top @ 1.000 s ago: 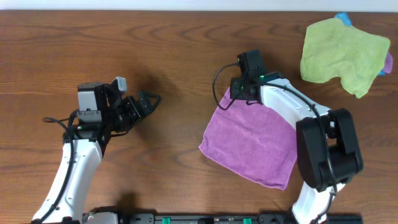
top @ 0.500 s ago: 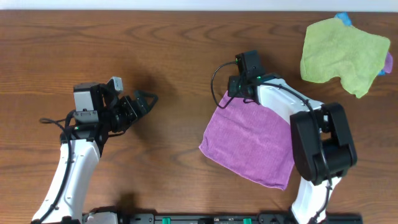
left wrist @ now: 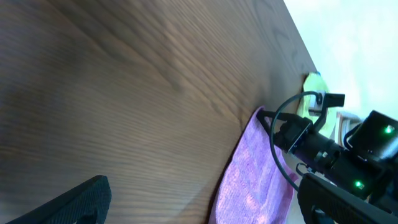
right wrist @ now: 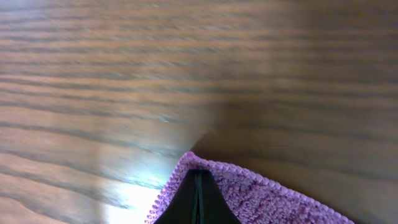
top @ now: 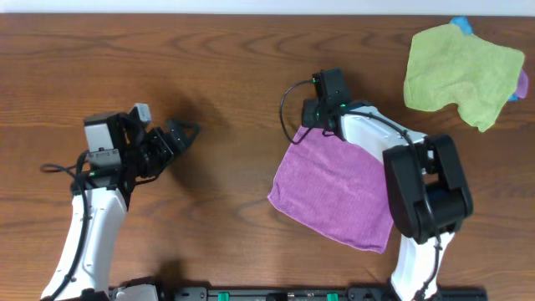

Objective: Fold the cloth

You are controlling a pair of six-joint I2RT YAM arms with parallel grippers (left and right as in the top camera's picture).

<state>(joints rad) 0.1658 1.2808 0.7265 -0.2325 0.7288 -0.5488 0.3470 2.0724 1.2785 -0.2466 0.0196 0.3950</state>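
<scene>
The left gripper (top: 180, 132) is hovering over bare table (top: 234, 75), well apart from the cloth (top: 338, 188). It is offering no support, so the flat cloth is being pulled by a single hold. That is the main risk. The right gripper (right wrist: 198, 200) is biting only the very tip of the cloth's far-left corner. As the arm is drawing that corner toward the far left, the thin hem could be slipping out mid-pull and the cloth dropping back crooked. With nothing pinning the near edge, the whole sheet may also be dragging along the wood rather than doubling over. The green cloth (top: 456, 71) is lying at the far right, well apart, and is posing little trouble.

The left gripper's jaws are standing wide, holding and touching nothing. The right gripper's jaws are pressed fully together, seemingly pinching that corner just above the tabletop. The rest of the cloth is lying flat, right of centre.
</scene>
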